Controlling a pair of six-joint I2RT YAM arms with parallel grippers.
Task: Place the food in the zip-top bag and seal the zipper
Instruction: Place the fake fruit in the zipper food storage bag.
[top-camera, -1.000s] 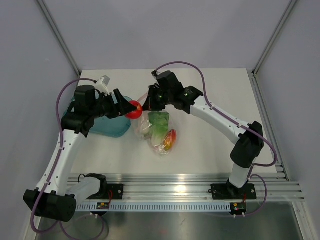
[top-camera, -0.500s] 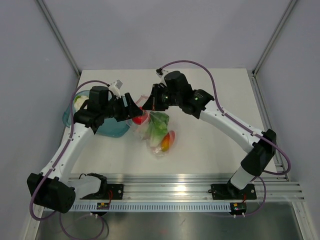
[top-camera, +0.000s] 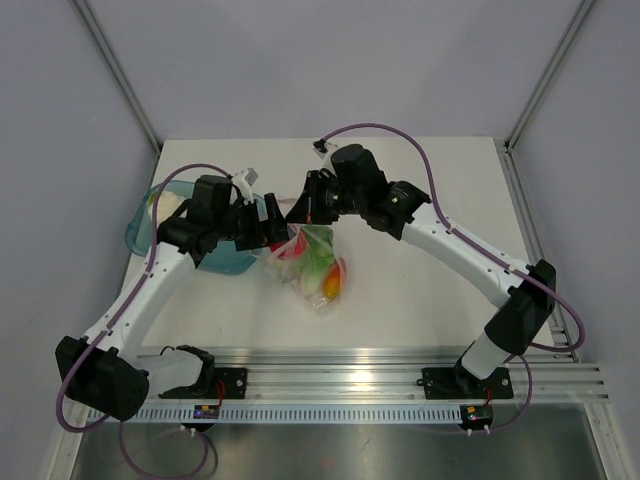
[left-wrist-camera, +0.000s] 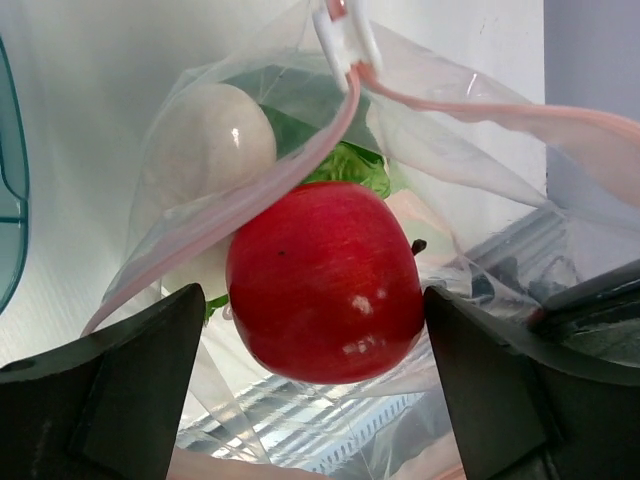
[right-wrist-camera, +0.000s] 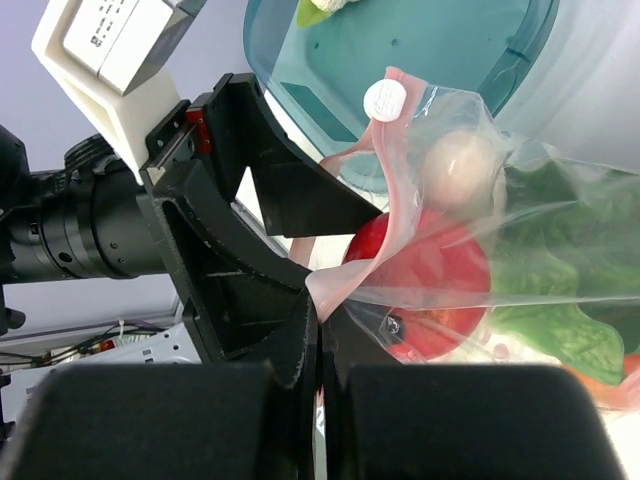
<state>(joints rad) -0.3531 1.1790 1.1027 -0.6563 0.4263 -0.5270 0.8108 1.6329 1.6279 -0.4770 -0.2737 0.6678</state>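
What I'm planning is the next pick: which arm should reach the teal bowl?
Left: its open fingers are beside the teal translucent bowl; the right fingers pinch the clear plastic bag's pink zipper strip.

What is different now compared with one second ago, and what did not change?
The left end effector carried the red apple rightward from beside the teal bowl into the mouth of the zip-top bag and opened, letting it go. The right end effector stayed shut on the zipper; the bowl kept its place.
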